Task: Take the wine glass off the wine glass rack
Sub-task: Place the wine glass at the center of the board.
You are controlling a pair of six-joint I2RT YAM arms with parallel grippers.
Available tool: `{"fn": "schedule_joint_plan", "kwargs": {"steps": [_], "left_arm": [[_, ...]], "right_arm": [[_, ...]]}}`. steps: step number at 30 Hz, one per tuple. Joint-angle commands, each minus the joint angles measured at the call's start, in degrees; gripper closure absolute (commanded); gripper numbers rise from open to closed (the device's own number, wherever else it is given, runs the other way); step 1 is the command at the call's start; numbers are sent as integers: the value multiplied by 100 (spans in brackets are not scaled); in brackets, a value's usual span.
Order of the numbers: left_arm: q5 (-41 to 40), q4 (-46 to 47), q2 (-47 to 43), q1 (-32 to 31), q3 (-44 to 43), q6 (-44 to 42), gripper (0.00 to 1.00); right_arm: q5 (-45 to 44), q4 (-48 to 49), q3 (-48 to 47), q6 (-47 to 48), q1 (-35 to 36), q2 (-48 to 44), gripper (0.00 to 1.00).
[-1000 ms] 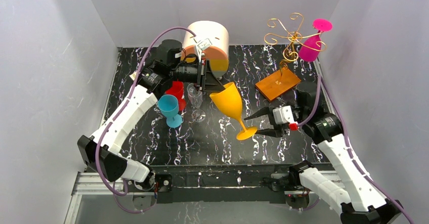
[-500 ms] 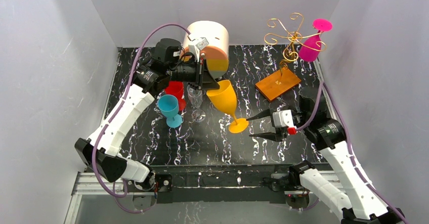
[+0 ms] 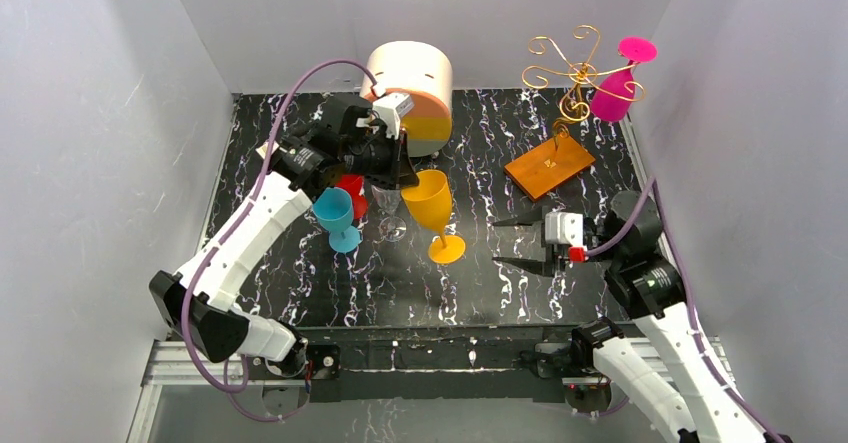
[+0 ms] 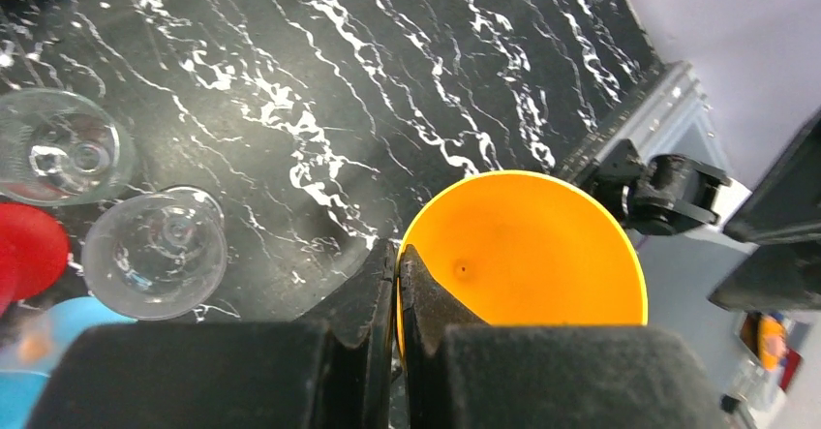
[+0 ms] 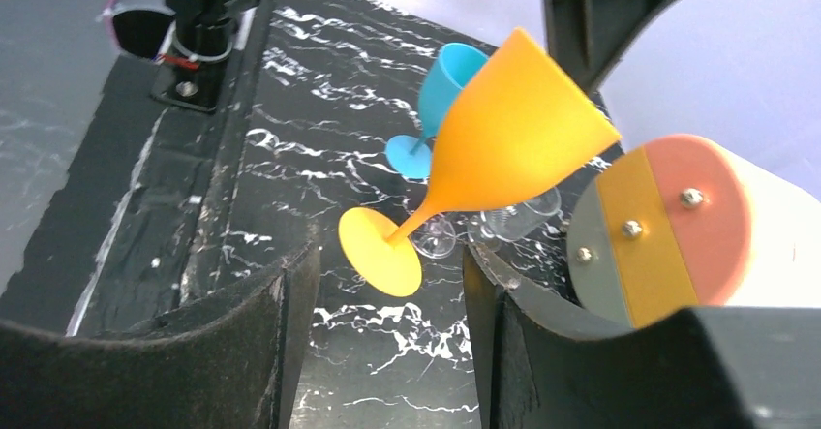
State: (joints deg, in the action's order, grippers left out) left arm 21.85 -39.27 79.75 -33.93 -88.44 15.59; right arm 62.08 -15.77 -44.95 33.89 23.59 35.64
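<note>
The gold wire wine glass rack [image 3: 566, 68] stands at the back right on its orange-brown wooden base [image 3: 549, 166]. A pink wine glass [image 3: 612, 93] hangs upside down from one of its arms. My left gripper [image 3: 405, 175] is shut on the rim of an orange-yellow wine glass [image 3: 432, 206]. It holds the glass tilted, foot low over the table's middle. In the left wrist view the fingers [image 4: 399, 266] pinch the rim of the glass [image 4: 528, 250]. My right gripper [image 3: 500, 241] is open and empty, right of the glass's foot. In the right wrist view the gripper [image 5: 387, 260] faces the glass [image 5: 508, 134].
A round cream-and-orange drawer box [image 3: 412, 88] stands at the back. A blue glass [image 3: 334, 213], a red cup [image 3: 350, 185] and a clear glass [image 3: 388, 208] stand left of the orange glass. The left wrist view shows two clear glasses [image 4: 155, 252].
My left gripper has carried the orange-yellow glass to the left and lower, turning it more upright. My right gripper, still open, has hardly moved, only opened a little wider.
</note>
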Motion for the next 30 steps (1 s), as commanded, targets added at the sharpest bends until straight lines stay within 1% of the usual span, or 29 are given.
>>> {"fn": "schedule_joint_plan", "kwargs": {"steps": [1, 5, 8, 11, 13, 14, 17, 19, 24, 30], "left_arm": [[-905, 227, 64, -240, -43, -55, 100], [-1557, 532, 380, -293, -130, -26, 100], [-1872, 686, 681, -315, -247, -37, 100], [-2206, 760, 1025, -316, -363, -127, 100], [-2527, 878, 1242, -316, -422, -175, 100], [-2612, 977, 1323, -316, -440, -196, 100], [-2859, 1233, 1569, -313, -500, -258, 100], [-2885, 1385, 1678, -315, -550, -279, 100], [-2985, 1754, 1942, -316, -515, -358, 100], [-3359, 2083, 2049, -309, -309, -463, 100]], "right_arm": [[-860, 1798, 286, -1757, -28, -352, 35], [-1695, 2384, 348, -2936, -28, -606, 31], [-2459, 2431, 242, -3764, -22, -725, 24], [-3556, 2114, -63, -4808, -25, -715, 11], [-4229, 1737, -322, -5322, -23, -610, 10], [-4400, 1508, -459, -5417, -22, -539, 10], [-4596, 1003, -822, -5723, -28, -306, 10], [-4774, 841, -964, -6172, -22, -198, 10], [-4880, 813, -968, -6698, -23, -107, 11], [-5143, 805, -963, -6848, -26, -172, 11]]}}
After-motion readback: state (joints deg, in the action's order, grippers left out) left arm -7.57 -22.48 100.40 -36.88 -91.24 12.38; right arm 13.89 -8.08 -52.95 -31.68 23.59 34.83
